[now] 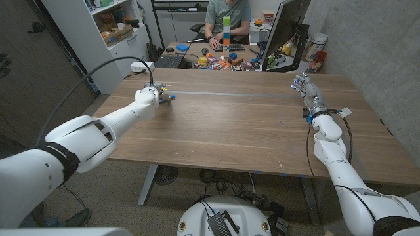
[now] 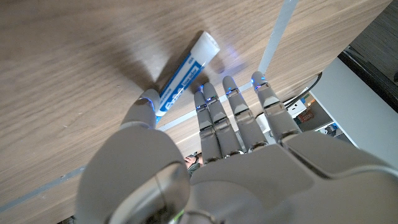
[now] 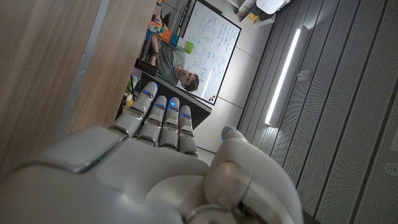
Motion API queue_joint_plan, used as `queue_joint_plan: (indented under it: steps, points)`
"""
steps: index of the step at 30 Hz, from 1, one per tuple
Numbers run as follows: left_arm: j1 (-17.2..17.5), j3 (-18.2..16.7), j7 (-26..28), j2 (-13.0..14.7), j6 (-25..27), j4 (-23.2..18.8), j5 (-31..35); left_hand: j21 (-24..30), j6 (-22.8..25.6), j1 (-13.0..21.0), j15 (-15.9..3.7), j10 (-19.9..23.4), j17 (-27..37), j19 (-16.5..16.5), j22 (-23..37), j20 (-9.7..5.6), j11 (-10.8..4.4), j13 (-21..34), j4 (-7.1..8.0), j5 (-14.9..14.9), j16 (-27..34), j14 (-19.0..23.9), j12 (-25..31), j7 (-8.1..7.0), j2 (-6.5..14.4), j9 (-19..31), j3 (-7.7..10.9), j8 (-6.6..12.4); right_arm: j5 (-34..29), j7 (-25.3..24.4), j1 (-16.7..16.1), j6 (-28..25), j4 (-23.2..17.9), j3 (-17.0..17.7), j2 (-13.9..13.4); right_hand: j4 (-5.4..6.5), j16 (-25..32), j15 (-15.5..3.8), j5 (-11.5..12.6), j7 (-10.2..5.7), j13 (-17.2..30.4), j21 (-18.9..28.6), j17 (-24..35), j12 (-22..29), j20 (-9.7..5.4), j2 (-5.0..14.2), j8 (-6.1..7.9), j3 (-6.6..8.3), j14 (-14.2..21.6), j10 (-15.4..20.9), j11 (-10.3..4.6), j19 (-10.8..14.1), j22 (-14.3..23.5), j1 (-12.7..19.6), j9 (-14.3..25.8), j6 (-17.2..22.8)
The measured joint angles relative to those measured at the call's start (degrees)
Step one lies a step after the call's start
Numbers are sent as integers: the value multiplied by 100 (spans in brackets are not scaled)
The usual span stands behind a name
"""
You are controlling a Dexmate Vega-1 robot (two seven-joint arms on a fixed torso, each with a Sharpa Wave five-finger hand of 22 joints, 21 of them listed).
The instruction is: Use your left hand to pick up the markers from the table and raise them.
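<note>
Over on the far left of the wooden table [image 1: 249,124], seen from the head camera, the left hand [image 1: 149,99] sits low on the boards, with something small and blue, the marker [image 1: 171,98], poking out just beside its fingers; whether it is gripped I cannot tell from here; the right hand [image 1: 306,90] stands well apart at the table's right edge, fingers straight and pointing away, holding nothing; behind the table a person [image 1: 226,16] sits at a cluttered desk with a stack of coloured blocks [image 1: 226,31] in front.

Next, the left wrist camera; the left hand [image 2: 211,143] reaches over the wood with its fingers [image 2: 239,112] straight and a little apart; the marker [image 2: 185,71], white with a blue label, lies on the table, one end touching the thumb tip; nothing is clamped around it.

Lastly, the right wrist camera; the right hand [image 3: 168,155] shows its fingers [image 3: 165,121] straight and side by side, thumb off to one side, gripping nothing; a whiteboard [image 3: 208,53] stands beyond.
</note>
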Motion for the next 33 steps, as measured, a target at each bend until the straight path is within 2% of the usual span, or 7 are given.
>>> queue_joint_plan:
  steps: [5, 9, 19, 33]
  points:
    - [-102, 67, 72, -147, 1, 256, 21, 0, 219, 73, -2, 118, 0, 42, 31, -42, -39, 0, -11, 0, 0, 68, 0, 15, 13, -20, -11, 42, 12, 13, 13, 39, 46, 19, 1, 0, 0, 0, 0, 0, 0, 0, 0, 0, 0, 0, 0, 0, 0, 0, 0, 0, 0, 0, 0, 0]
    - [-175, 120, 100, -272, 9, 458, 24, 0, 261, 89, -10, 150, 0, 42, 30, -42, -12, -26, -16, -45, 0, 122, 0, 40, -2, -21, -16, 73, 32, 32, 14, 74, 62, 29, 1, 0, 0, 0, 0, 0, 0, 0, 0, 0, 0, 0, 0, 0, 0, 0, 0, 0, 0, 0, 0, 0]
    - [-244, 171, 197, -452, 25, 696, -17, 0, 480, 179, -45, 322, 1, 113, 30, -113, -21, -27, -15, -48, 0, 289, 1, 48, 28, -23, -15, 86, 51, 51, 15, 122, 85, 63, -7, -21, 0, 20, 0, 0, 0, 0, 0, 0, 31, 0, 0, -21, 20, 0, 0, 31, 0, 0, 0, 0]
    - [-247, 174, 392, -616, 15, 872, -163, 0, 861, 390, -137, 640, 2, 216, 23, -216, -66, -27, -15, -116, 0, 487, 0, -64, 44, -63, -15, 90, 52, 61, -28, 105, -13, 86, -70, -1, 0, 20, 0, 0, 0, -45, 0, 0, 30, -31, 0, -48, 20, 0, 0, 30, 0, -31, 0, 0]
